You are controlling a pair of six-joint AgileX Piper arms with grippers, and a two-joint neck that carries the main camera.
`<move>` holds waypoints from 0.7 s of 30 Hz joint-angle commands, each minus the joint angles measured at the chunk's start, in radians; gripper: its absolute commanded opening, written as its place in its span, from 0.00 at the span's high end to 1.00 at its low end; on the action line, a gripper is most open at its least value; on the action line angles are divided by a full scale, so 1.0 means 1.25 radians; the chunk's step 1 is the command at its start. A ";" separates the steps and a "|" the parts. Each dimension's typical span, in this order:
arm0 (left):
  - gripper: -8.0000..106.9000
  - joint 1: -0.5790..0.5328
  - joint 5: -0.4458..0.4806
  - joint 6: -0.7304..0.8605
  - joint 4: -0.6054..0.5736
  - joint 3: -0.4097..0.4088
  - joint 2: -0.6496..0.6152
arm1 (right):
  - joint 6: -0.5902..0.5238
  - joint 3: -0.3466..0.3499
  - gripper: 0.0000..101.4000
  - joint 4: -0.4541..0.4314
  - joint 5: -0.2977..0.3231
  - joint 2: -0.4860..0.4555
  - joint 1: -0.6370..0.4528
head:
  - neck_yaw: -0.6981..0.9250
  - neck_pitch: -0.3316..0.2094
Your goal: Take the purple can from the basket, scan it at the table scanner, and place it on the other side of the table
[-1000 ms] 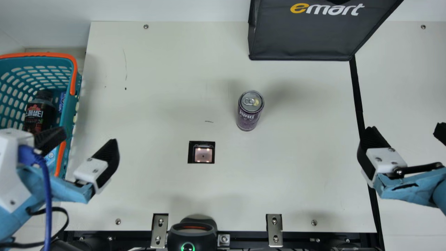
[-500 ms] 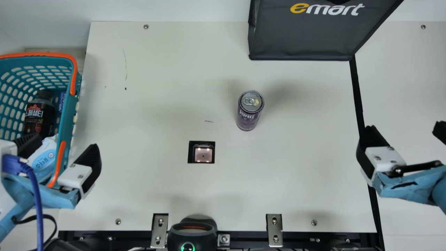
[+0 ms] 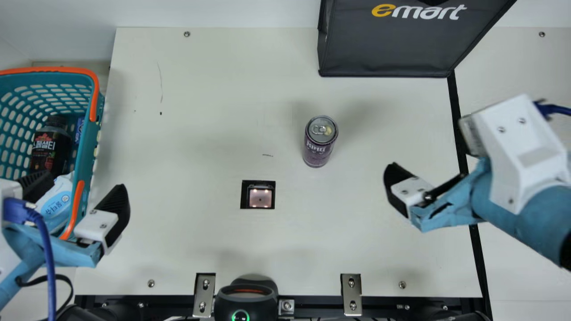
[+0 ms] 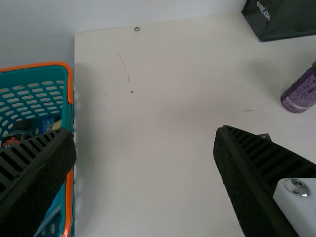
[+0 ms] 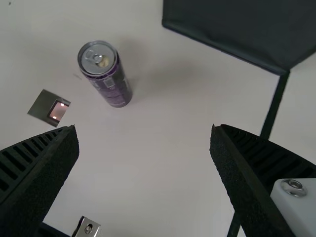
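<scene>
The purple can [image 3: 318,147] stands upright on the table, behind and right of the table scanner [image 3: 259,196]. Over the basket's [image 3: 88,133] near right edge is my left gripper [image 3: 83,182], its fingers apart with nothing held. My right gripper [image 3: 408,194] is above the table's right part, right of the can and nearer the front. In the left wrist view, the left gripper [image 4: 144,133] shows a wide gap and the can [image 4: 300,93] lies far off to one side. Spread fingers of the right gripper [image 5: 144,130] face the table, the can [image 5: 111,84] beyond them, not touched.
A dark bag [image 3: 388,44] stands at the back right. The basket holds a dark bottle [image 3: 50,147] and a pale blue pack [image 3: 57,200]. A round black device [image 3: 245,298] and metal brackets [image 3: 351,294] sit at the front edge.
My right arm has swung in leftward over the table. The left gripper has shifted left and toward the front, then stopped, still open. The can has stayed put.
</scene>
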 commanded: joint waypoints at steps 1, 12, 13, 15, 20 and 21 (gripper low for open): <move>0.15 0.000 0.000 0.000 0.000 0.000 0.000 | -0.057 0.000 0.06 0.039 0.002 0.025 -0.008 | 0.001 -0.023; 0.15 0.000 0.000 0.000 0.000 0.000 0.000 | -0.096 -0.034 0.06 0.088 0.002 0.126 -0.016 | 0.001 -0.023; 0.15 0.000 0.000 0.000 0.000 0.000 0.000 | -0.087 -0.040 0.06 0.087 0.002 0.134 -0.010 | 0.001 -0.023; 0.15 0.000 0.000 0.000 0.000 0.000 0.000 | -0.065 -0.041 0.06 0.081 -0.012 0.150 0.009 | 0.001 -0.023; 0.15 0.000 0.000 0.000 0.000 0.000 0.000 | -0.006 -0.041 0.06 0.063 -0.053 0.190 0.063 | 0.001 -0.023; 0.15 0.000 0.000 0.000 0.000 0.000 0.000 | 0.005 -0.040 0.06 0.060 -0.060 0.197 0.073 | 0.001 -0.023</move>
